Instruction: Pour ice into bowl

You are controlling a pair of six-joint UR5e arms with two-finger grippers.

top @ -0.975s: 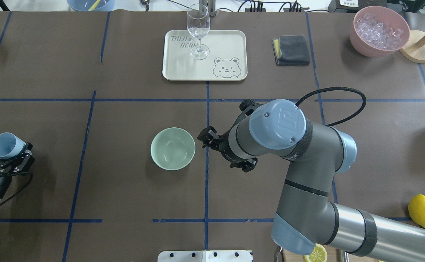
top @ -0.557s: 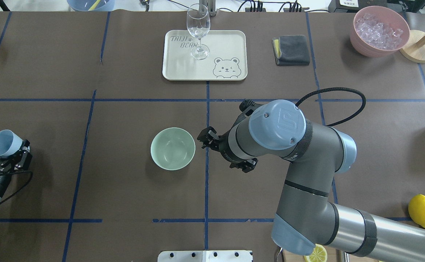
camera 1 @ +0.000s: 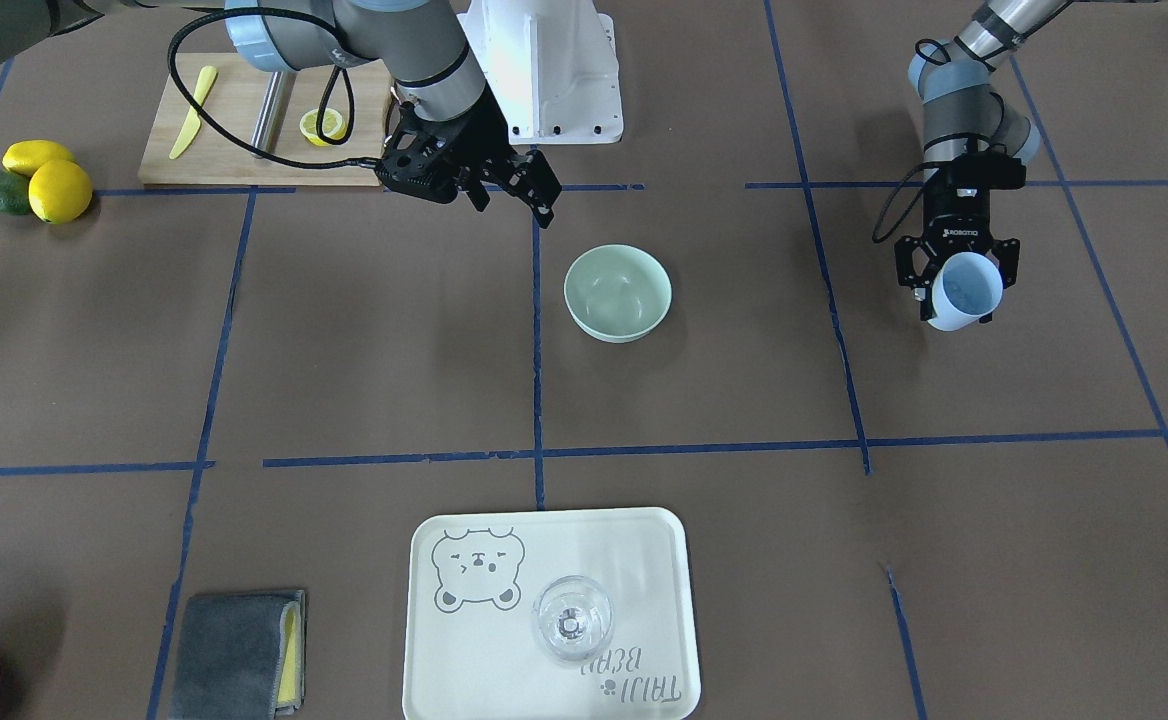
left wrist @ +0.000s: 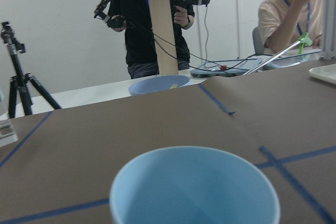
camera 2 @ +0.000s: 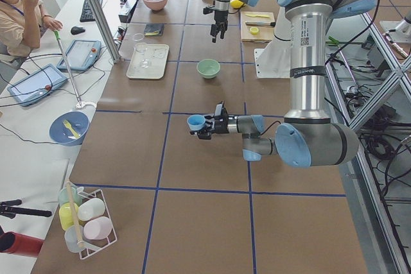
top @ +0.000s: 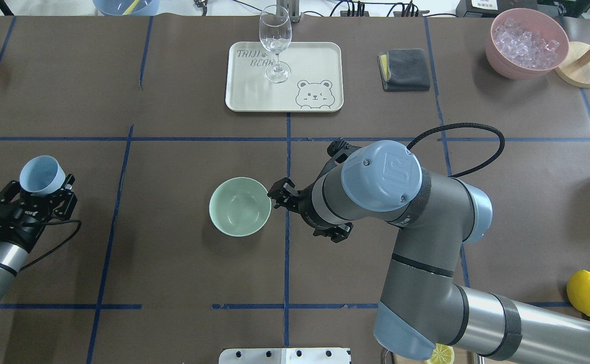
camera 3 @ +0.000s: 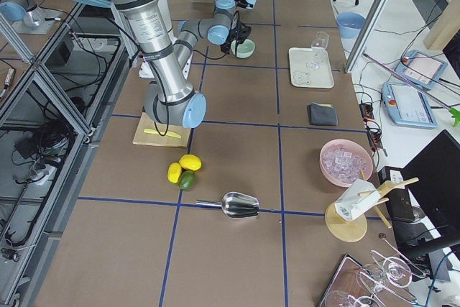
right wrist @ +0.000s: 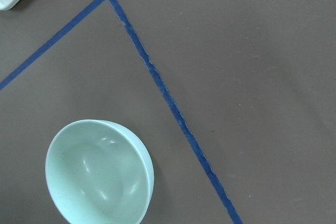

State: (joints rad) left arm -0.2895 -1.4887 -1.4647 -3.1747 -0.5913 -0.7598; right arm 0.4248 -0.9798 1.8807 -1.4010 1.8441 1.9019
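Since the earlier frame, the left gripper had carried the cup forward and inward, toward the bowl, while the right arm had edged slightly closer to the bowl's rim. The left fingers were pinched on the cup's sides, holding it tilted but mouth-up, well apart from the bowl. The right gripper hung just beside the bowl with its fingers spread and nothing between them.

Nothing had been poured: the bowl sat empty near the table's centre. Carrying the cup over it and tipping it both remained. The ice was probably in the cup, though the wrist view showed only the upper inside wall and no cubes could be made out. The pink bowl at the far corner held a heap of cubes, and the glass on the tray stood empty.
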